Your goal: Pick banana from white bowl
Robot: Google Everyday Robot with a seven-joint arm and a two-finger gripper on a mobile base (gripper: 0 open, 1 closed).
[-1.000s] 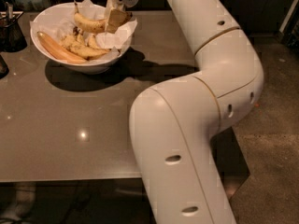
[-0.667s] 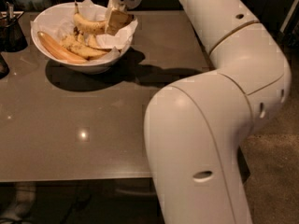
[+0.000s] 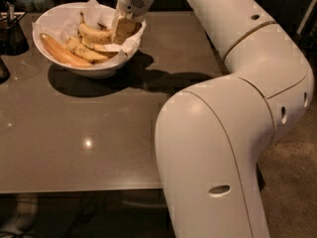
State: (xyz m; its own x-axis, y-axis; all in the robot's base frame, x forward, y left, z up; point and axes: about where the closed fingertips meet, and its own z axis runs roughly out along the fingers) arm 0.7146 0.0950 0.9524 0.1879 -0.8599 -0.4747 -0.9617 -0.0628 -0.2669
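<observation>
Camera view: the tool (image 3: 124,29) hangs down inside the white bowl (image 3: 91,72), at about three o'clock within its rim, with the wrist housing directly above it and the big white arm (image 3: 237,83) sweeping back across the right of the picture. The banana (image 3: 96,33), curved, yellow and brown-speckled, lies in the bowl on crumpled white paper (image 3: 94,11), toward twelve o'clock, and its right end meets the lower part of the tool. The tool is closed, but whether it holds the banana I cannot tell, since the contact is packed tight against fruit and paper. At about nine o'clock in the bowl lies a smoother orange-toned banana (image 3: 59,53), and a shorter spotted banana (image 3: 86,51) lies between it and the target. The bowl stands at the far left of the grey surface (image 3: 99,123). As I judge it, the reach into the bowl is done and the tool is placed at the fruit; a sure hold is not shown, and the lift clear of the rim is not yet done, since the banana rests among the others.
</observation>
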